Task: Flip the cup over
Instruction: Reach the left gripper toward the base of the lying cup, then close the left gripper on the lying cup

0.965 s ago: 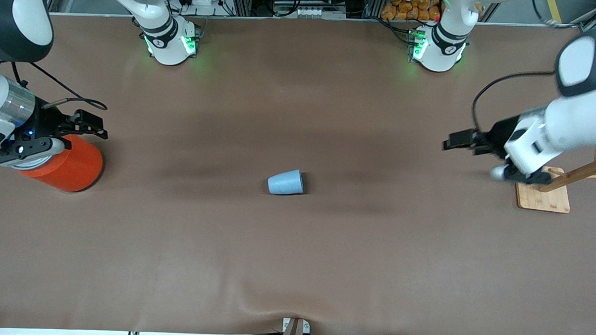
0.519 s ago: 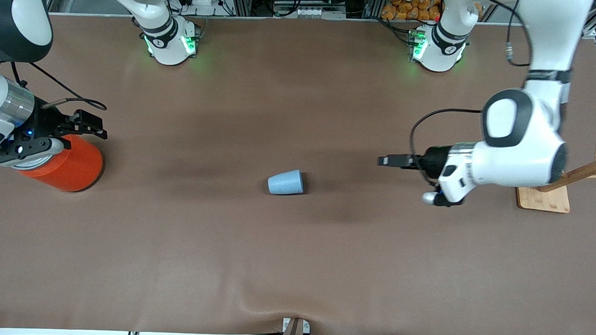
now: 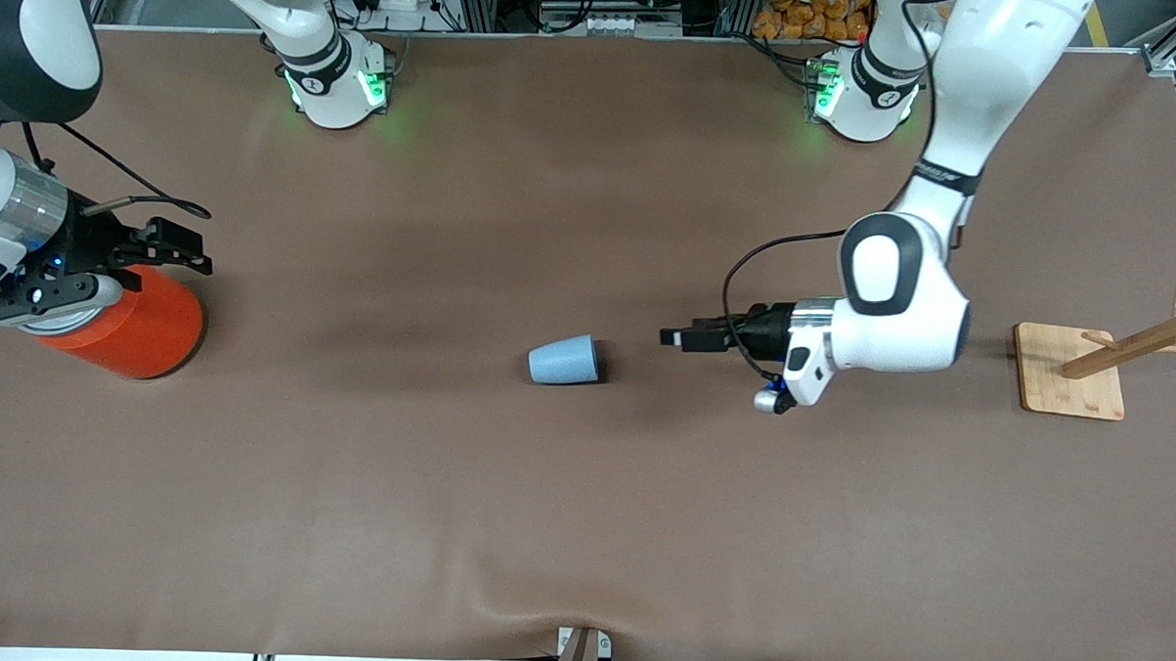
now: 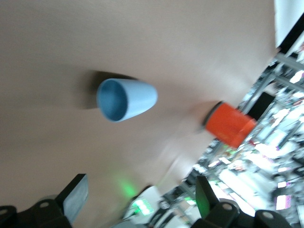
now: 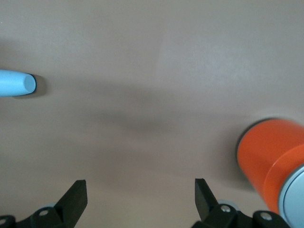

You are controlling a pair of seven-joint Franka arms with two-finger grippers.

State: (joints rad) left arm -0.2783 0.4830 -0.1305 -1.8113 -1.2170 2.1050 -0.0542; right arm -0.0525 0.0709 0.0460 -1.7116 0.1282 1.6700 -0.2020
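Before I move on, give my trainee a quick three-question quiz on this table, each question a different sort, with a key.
1. True or false: the light-blue cup stands upright on the table.
2. Which tool has the cup's open mouth in its wrist view? A) left tool B) right tool C) neither
3. Fill in: the right tool hangs open beside the ____ can.

Key
1. False: it lies on its side, its mouth toward the left arm's end of the table.
2. A: the left tool is open, well above the table, apart from the cup and pointing at it.
3. Orange. The wooden rack at the left arm's end plays no part.
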